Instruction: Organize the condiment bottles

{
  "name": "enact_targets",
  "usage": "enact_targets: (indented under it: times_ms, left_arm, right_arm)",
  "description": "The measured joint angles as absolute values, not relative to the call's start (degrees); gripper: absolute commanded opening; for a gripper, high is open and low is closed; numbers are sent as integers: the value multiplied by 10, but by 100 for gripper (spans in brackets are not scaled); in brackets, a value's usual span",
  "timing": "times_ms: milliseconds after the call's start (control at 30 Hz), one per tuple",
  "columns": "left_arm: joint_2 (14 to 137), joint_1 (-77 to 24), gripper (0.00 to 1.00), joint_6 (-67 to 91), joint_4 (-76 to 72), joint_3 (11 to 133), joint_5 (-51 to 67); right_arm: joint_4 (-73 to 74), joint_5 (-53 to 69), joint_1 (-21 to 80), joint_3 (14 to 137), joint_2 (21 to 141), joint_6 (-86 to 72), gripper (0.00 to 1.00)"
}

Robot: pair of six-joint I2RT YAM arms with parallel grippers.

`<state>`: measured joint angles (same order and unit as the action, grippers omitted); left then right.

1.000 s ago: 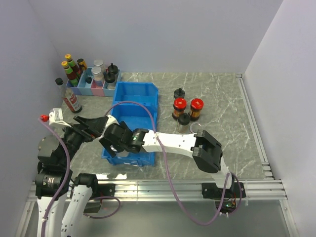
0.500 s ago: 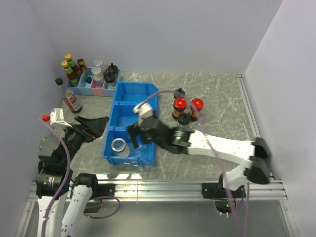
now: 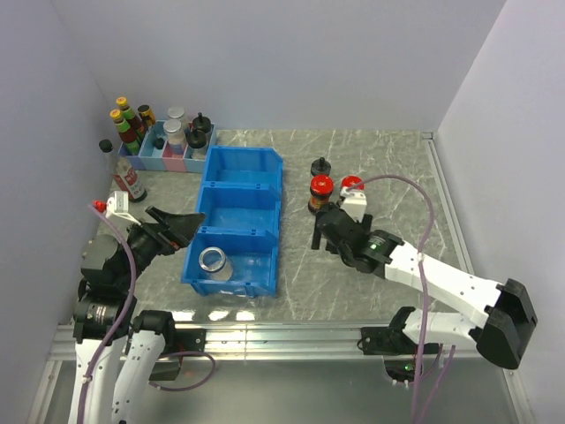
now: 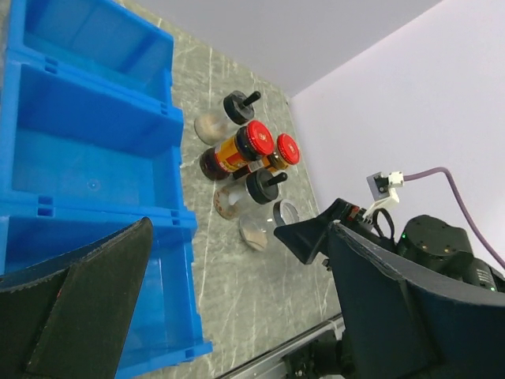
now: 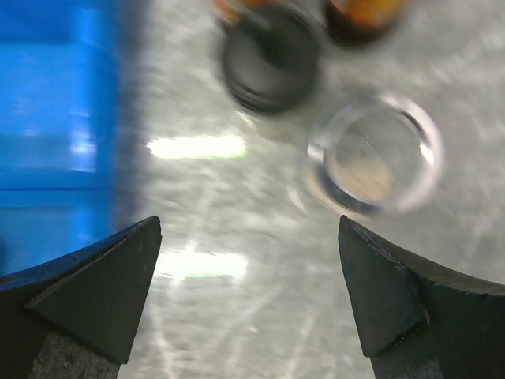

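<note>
Pulled the right gripper [image 3: 323, 228] off the blue bin [image 3: 275, 231] over the last second and swung it to the loose bottles at the bin's 3 o'clock. Left one silver-lidded jar [image 3: 212, 261] standing in the near compartment. Shows fingers wide apart, nothing between. Same for the left gripper [image 3: 183, 223] at the bin's 9 o'clock: spread, empty.

Probably reaching for bottle two of six: the second silver-lidded jar [image 5: 375, 154] on the tabletop [image 3: 397, 177], at 1 o'clock from gripper centre in the blurred right wrist view, just beside a black-capped shaker [image 5: 272, 59] at 12. Beyond those, the other shaker [image 3: 320, 167] and both red-lidded jars [image 3: 321, 188].

Next: shift toward 1 o'clock, centre over the lid, drop, close without clipping the shaker.
</note>
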<state>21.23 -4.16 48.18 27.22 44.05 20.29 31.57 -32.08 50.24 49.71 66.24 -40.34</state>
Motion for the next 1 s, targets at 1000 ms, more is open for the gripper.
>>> enact_targets:
  times_ms: [1000]
  left_arm:
    - [216,-42,99,490,259,436,227]
  right_arm:
    - [187,-211,300,395,666,-274,81]
